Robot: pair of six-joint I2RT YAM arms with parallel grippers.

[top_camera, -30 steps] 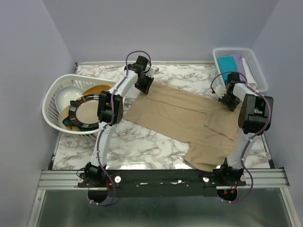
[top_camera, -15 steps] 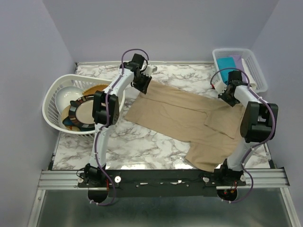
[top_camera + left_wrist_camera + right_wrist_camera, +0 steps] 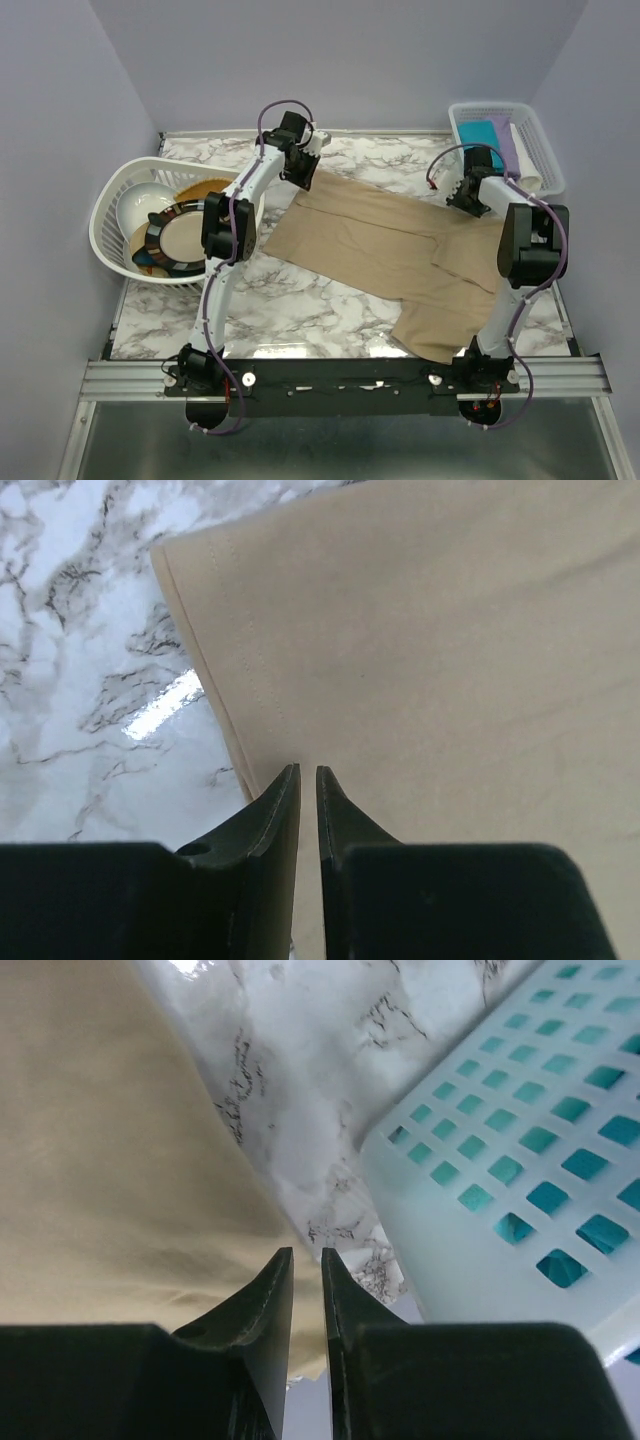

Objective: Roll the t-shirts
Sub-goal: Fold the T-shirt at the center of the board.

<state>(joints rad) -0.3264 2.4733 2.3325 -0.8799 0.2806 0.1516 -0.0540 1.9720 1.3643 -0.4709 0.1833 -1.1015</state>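
A large beige t-shirt (image 3: 400,250) lies spread and partly folded across the marble table. My left gripper (image 3: 303,172) sits at its far left corner. In the left wrist view its jaws (image 3: 304,772) are closed to a thin slit over the fabric (image 3: 440,640) beside the hem. My right gripper (image 3: 468,196) sits at the far right corner. Its jaws (image 3: 306,1252) are also closed to a slit at the shirt's edge (image 3: 110,1160). Teal (image 3: 480,131) and lilac (image 3: 507,140) rolled shirts lie in the back-right basket.
The white slotted basket (image 3: 540,150) stands at the back right, close to my right gripper; its wall fills the right side of the right wrist view (image 3: 470,1230). A round white basket (image 3: 105,225) at the left holds a patterned plate (image 3: 170,240), a white bowl and a woven piece.
Both grippers have shifted a little toward the far edge of the table, at the shirt's far corners. The right forearm has shifted slightly left over the shirt's right side.
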